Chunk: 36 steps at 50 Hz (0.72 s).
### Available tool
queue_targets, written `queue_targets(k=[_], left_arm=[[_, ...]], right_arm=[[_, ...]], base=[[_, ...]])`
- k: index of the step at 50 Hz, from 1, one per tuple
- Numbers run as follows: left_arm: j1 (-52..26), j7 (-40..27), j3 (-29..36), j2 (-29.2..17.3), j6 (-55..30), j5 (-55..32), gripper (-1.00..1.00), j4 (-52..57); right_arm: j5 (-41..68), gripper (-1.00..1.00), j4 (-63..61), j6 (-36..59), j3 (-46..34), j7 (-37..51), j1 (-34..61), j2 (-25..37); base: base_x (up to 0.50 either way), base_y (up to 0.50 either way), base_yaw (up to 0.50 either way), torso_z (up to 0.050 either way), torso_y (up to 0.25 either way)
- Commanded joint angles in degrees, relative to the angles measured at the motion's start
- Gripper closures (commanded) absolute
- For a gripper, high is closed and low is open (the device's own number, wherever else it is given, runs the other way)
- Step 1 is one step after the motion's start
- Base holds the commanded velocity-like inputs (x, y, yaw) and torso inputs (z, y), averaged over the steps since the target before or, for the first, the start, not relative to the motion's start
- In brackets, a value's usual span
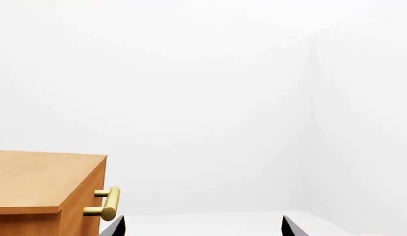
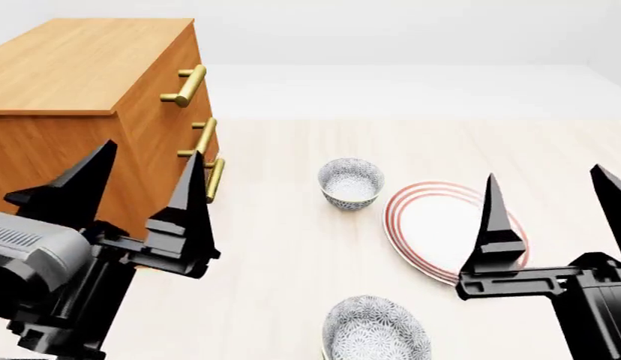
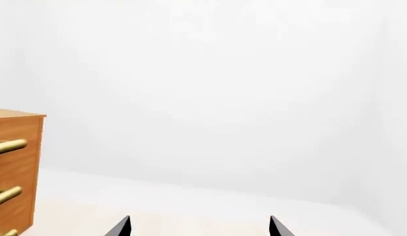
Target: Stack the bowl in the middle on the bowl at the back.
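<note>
In the head view, two speckled white bowls stand on the pale floor. The bowl at the back (image 2: 351, 182) is just left of a red-ringed plate. The bowl in the middle (image 2: 376, 330) is nearer to me, cut by the view's lower edge. My left gripper (image 2: 154, 150) is open and held high beside the dresser, left of both bowls. My right gripper (image 2: 544, 174) is open above the plate's right part. Neither holds anything. The wrist views show only open fingertips, left gripper (image 1: 203, 227) and right gripper (image 3: 199, 227), and no bowl.
A wooden dresser (image 2: 91, 75) with brass handles (image 2: 185, 84) stands at the left; it also shows in both wrist views as the dresser (image 1: 46, 182) and the dresser (image 3: 13, 167). The flat red-ringed plate (image 2: 441, 225) lies right of the back bowl. White walls lie behind.
</note>
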Motion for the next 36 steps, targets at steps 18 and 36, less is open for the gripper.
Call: queue_targets(k=[18,36], left_arm=[[8.3,-3.7,-7.8,-6.1,9.3,-9.7,-1.00,7.0],[10.1,-6.9,-5.3,-10.9,16.1,-10.9,-1.00,6.6]], right_arm=[[-20.3,-1.00,-0.7,-22.4,-103.9,22.9,81.9,10.1],[-24.0,-1.00,-0.7,-28.6,-140.0,30.0,113.8,6.5]], base=[[0.00,0.00,0.00,0.000,0.000],[0.00,0.00,0.00,0.000,0.000]])
